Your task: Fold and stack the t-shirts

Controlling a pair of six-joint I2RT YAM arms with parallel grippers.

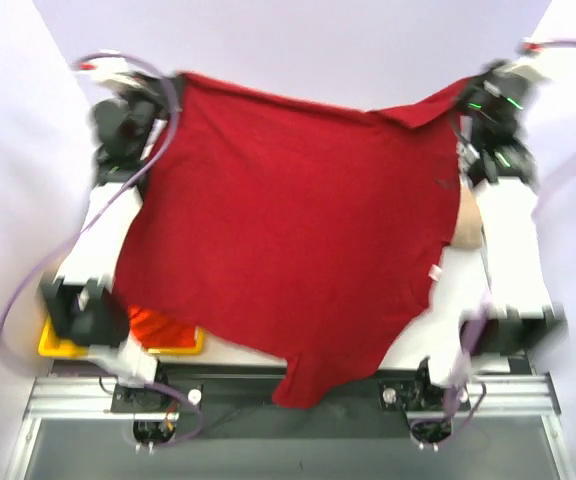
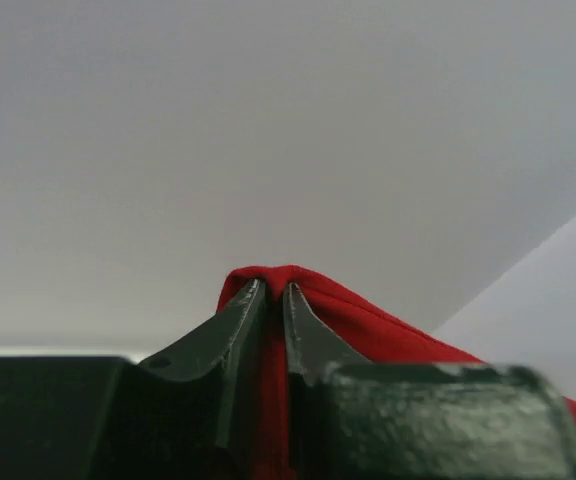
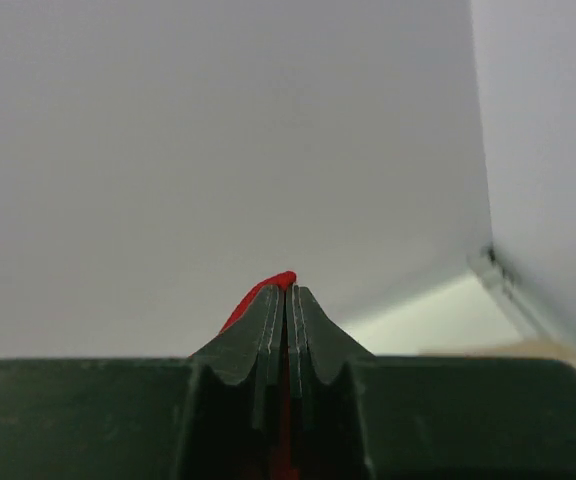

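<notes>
Now hanging spread in the air above the table [image 1: 410, 347]: dark red t-shirt [image 1: 288, 230], lower corner drooping past the near edge. Clamped at one top corner by left gripper [image 2: 273, 290], pinched tight at the other by right gripper [image 3: 286, 288]. Soft, limp, light; likely to sag and swing, so best gripped at corners. Hiding most of the table; beneath at left, yellow tray [image 1: 53, 345] with orange shirt [image 1: 158, 325] peeking out.
</notes>
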